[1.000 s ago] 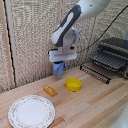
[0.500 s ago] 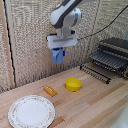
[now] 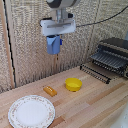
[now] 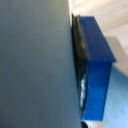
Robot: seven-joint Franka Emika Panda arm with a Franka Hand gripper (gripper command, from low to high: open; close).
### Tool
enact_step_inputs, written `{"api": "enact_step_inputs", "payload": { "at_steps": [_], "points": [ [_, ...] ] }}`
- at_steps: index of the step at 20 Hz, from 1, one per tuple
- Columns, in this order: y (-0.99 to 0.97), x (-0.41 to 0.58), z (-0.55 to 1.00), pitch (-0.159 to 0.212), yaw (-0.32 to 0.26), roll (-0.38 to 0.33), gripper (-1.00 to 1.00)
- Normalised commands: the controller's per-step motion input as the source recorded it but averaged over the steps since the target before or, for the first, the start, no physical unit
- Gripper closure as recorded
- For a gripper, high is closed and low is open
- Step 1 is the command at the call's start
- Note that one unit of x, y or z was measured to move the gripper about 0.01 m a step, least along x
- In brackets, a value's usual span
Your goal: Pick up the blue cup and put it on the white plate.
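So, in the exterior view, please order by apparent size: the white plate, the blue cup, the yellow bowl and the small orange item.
1. White plate, clearly the widest.
2. Blue cup and yellow bowl: they look similar; the cup hangs raised in the gripper, so this stays unsure.
3. Small orange item, the smallest.

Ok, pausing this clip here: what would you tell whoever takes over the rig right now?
Gripper: shut on the cobalt cup, held high above the table.
White plate: on the table near the exterior view's lower left, nothing on it.
Yellow bowl and a small orange item lie between.
Done: grasp, lift.
Left: carry over the plate, lower, release.
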Motion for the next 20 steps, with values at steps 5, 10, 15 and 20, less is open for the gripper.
{"api": "enact_step_inputs", "payload": {
  "at_steps": [5, 10, 15, 20],
  "points": [
    [0.95, -0.182, -0.13, 0.075, 0.0, -0.014, 1.0],
    [0.9, -0.239, -0.46, 0.047, 0.011, -0.027, 1.0],
    [0.75, -0.259, -0.61, 0.013, 0.036, -0.009, 1.0],
    [0.56, -0.161, -0.55, -0.018, 0.037, 0.0, 1.0]
  ]
}}
